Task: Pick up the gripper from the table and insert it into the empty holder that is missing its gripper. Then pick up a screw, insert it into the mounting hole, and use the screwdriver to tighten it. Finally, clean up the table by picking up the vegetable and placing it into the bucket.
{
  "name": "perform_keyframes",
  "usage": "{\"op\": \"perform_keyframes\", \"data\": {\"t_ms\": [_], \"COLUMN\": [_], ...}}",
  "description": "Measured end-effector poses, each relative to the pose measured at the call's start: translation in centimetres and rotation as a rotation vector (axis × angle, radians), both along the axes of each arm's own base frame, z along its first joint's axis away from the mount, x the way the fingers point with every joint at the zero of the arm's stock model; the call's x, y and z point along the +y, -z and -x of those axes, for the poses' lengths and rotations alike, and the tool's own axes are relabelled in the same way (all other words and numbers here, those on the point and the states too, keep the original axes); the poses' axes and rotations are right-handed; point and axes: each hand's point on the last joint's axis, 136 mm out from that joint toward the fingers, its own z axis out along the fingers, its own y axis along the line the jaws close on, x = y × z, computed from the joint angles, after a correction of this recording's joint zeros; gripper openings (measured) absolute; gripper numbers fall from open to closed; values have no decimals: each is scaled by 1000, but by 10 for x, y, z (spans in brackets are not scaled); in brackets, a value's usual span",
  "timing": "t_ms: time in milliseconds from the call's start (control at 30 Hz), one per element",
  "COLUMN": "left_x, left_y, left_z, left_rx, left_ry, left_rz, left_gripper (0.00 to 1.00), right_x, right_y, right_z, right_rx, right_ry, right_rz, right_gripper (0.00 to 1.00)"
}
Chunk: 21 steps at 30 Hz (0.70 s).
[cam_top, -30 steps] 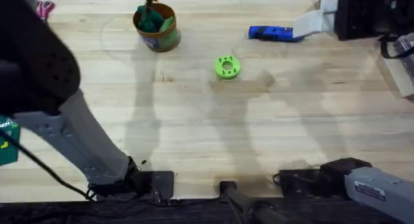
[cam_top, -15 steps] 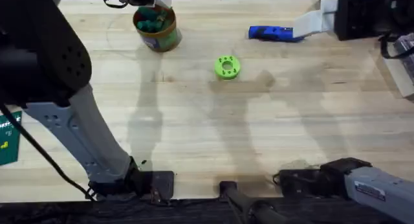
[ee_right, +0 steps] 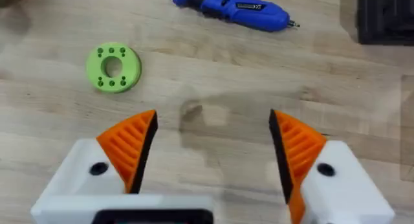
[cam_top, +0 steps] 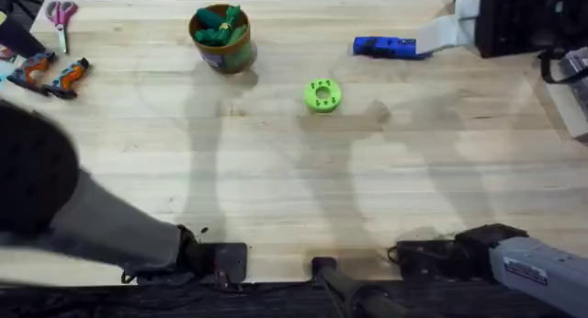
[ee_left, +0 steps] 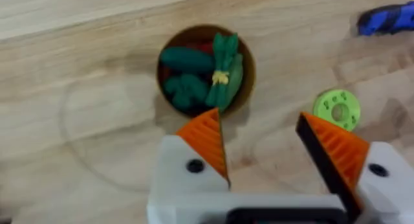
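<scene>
Vegetable (ee_left: 223, 68) lies inside bucket (cam_top: 241, 53), leafy end propped on rim among other green toys; cleanup step looks done. Bucket at table's far edge, left of centre. Left gripper (ee_left: 262, 146) drawn back from bucket, fingers spread, empty: fits release after drop. Right gripper (ee_right: 210, 146) hangs over bare wood, fingers apart, nothing between, likely idle. Screwdriver (cam_top: 386, 48) lies flat near far edge, close to right gripper, set aside. Green ring (cam_top: 322, 95) alone mid-table. Scissors (cam_top: 62, 13) and orange-handled tools (cam_top: 50, 72) at far left corner.
</scene>
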Motion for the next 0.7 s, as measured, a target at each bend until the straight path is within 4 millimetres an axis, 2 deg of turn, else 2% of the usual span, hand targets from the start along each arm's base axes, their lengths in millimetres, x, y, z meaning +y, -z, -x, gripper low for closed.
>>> {"op": "perform_keyframes", "data": {"t_ms": [67,100,133,300,400,533,700], "left_x": [7,8,12,15,17,16,14], "left_y": [-16,-21,-35,-52,-66,-69,-54], "left_z": [22,31,58,100,118,137,160], "left_rx": [0,1,12,24,-24,-110,-168], "left_ry": [-15,-22,-35,-43,-55,-86,-110], "left_rz": [-28,-38,-75,-113,-131,-127,-114], "left_gripper": [886,910,965,972,972,972,977], "right_x": [0,0,-1,-1,-1,-1,-1], "right_y": [1,1,3,3,3,3,3], "right_z": [1,2,4,4,4,4,4], "right_rx": [5,9,19,19,19,19,19], "right_ry": [0,0,0,0,-2,-2,-2], "right_rz": [1,2,4,4,5,5,5], "right_gripper": [991,991,990,990,990,990,991]}}
